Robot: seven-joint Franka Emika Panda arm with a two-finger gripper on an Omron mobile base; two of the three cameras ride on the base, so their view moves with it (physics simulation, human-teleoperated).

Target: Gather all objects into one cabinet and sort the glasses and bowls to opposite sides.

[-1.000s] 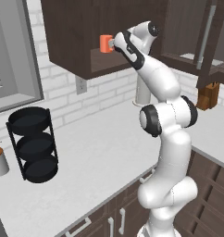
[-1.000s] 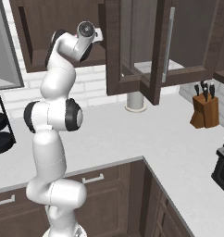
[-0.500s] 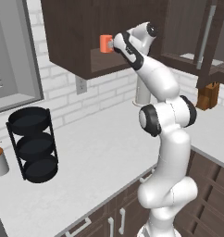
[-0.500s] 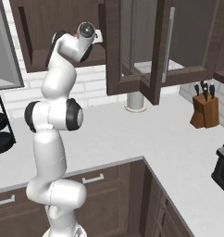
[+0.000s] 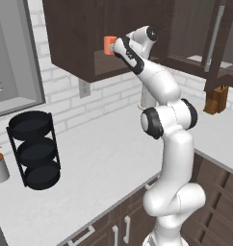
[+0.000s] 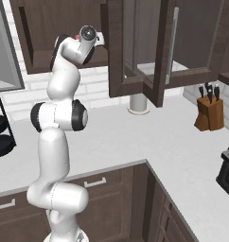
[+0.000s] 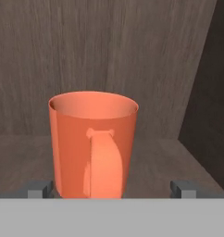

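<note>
Orange mug (image 7: 92, 146) upright on the shelf board of the dark wood cabinet (image 5: 75, 36), handle facing the camera, back wall behind, side wall close on the right. Claw (image 7: 111, 189) spread, one fingertip (image 7: 40, 189) either side of the mug base, gaps visible. Grey tabletop (image 5: 104, 158) below: black stacked trays (image 5: 34, 156) at left, knife block (image 6: 208, 108) right.

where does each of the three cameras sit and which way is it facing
Left base view: behind the arm to its left, facing the wall cabinet; the arm rises lower right toward the orange mug.
Right base view: behind-right, facing the counter; the arm rises lower left.
Hand view: on the hand, facing along the gripper at the mug, handle toward it.
Both base views share arm and cabinet.
</note>
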